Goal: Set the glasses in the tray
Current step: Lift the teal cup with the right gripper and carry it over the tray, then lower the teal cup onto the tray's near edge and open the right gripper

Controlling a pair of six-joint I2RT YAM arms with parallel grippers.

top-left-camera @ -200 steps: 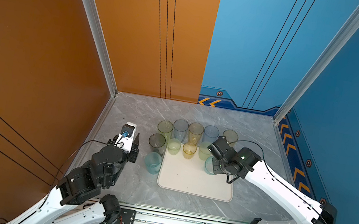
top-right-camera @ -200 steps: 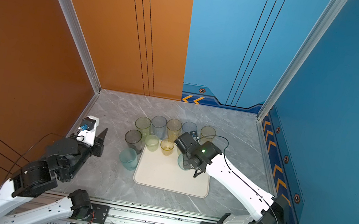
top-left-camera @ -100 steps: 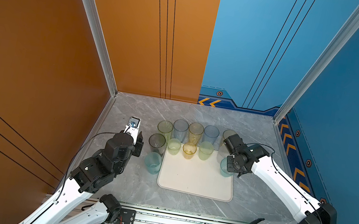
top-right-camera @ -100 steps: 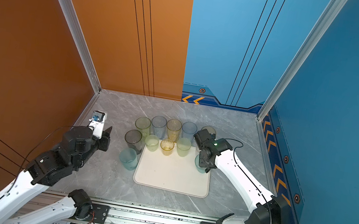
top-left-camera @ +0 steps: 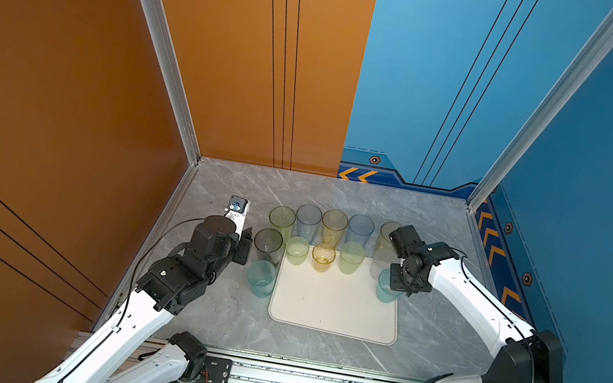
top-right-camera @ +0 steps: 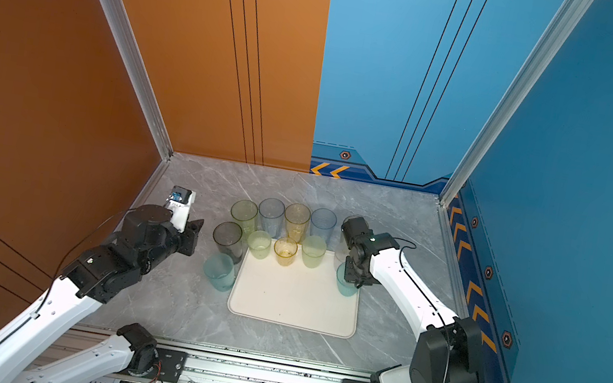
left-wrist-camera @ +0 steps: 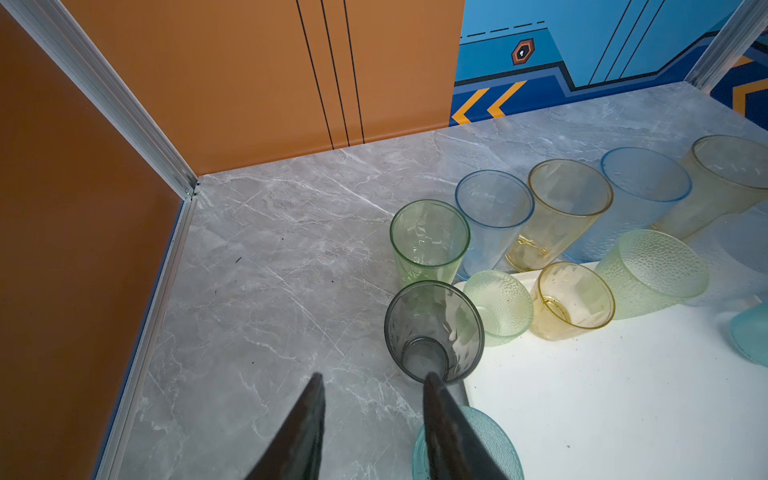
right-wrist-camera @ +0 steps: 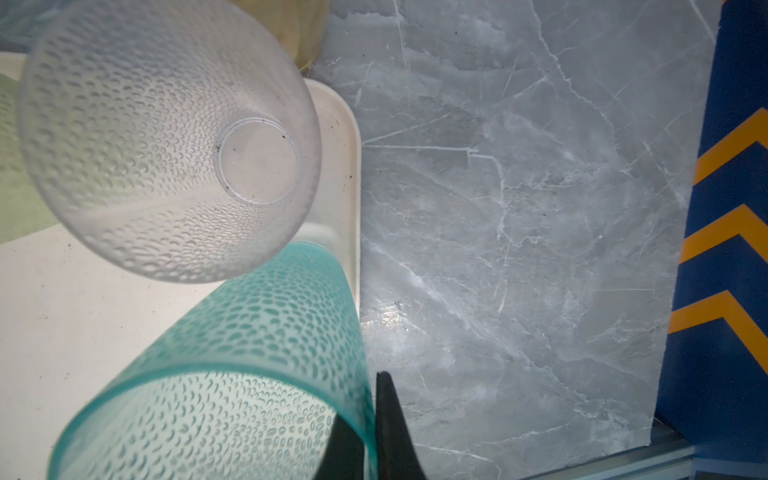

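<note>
The cream-white tray (top-left-camera: 335, 311) lies mid-table. My right gripper (right-wrist-camera: 365, 399) is shut on the rim of a dimpled teal glass (right-wrist-camera: 257, 340), one finger inside and one outside; the glass (top-left-camera: 384, 292) is at the tray's right edge. A clear glass (right-wrist-camera: 166, 137) stands beside it in the tray's far right corner. Two short green glasses (top-left-camera: 296, 250) (top-left-camera: 351, 257) and a short yellow one (top-left-camera: 322, 258) stand along the tray's far edge. My left gripper (left-wrist-camera: 374, 376) is open over bare table, just left of a tall grey glass (left-wrist-camera: 434, 328). A second teal glass (top-left-camera: 260, 278) stands left of the tray.
Behind the tray a row of tall glasses stands on the marble table (top-left-camera: 246, 191): green (top-left-camera: 282, 220), blue (top-left-camera: 308, 218), yellow (top-left-camera: 334, 224), blue (top-left-camera: 360, 229), with a yellow one (top-left-camera: 386, 231) partly behind my right wrist. Walls close in left, back and right.
My right gripper has carried the teal glass a short way right to the tray's right edge. My left arm has reached forward beside the grey glass, jaws unchanged.
</note>
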